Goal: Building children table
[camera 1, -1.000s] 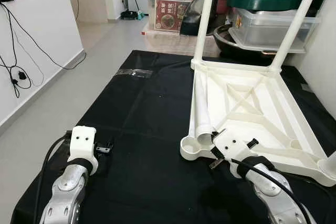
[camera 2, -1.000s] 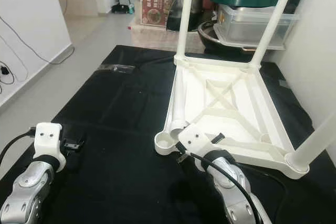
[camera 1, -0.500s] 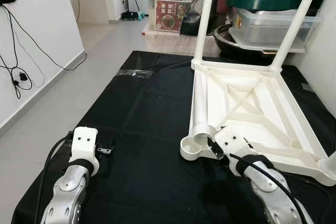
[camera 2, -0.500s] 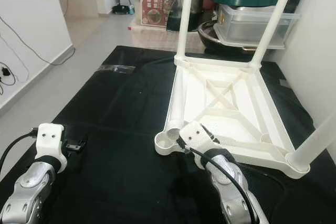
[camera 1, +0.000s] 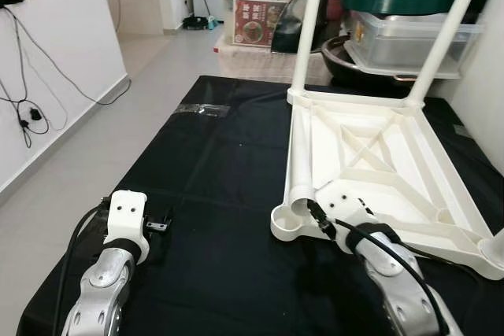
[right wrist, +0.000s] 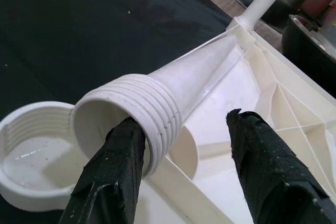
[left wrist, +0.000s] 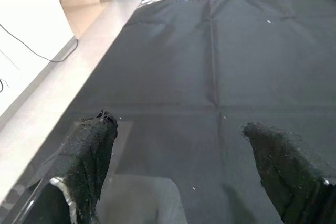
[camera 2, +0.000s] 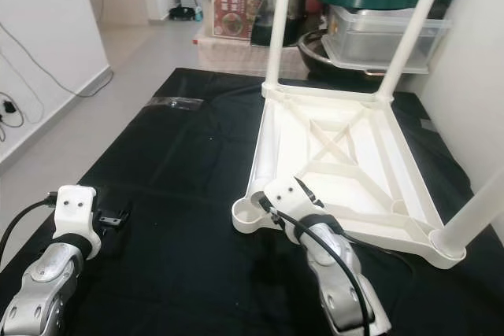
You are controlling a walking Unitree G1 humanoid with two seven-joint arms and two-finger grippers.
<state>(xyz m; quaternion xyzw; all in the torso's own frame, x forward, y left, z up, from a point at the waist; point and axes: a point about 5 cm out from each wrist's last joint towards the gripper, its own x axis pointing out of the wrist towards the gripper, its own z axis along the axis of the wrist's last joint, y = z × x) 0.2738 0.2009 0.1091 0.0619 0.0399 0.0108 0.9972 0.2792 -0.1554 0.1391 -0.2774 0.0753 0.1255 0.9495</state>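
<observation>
Right tool (right wrist: 181, 169), fingers spread, straddles loose leg's rim wall.

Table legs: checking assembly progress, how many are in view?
4: two upright in far corners, one near right corner, one loose at the right tool.

White table (camera 1: 370, 147); black mat (camera 1: 213, 171)

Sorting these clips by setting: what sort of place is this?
Probably a home, in a room used for storage: a tiled floor, stacked plastic storage boxes holding cookware, a wall with loose cables, and a black sheet spread as work area.
</observation>
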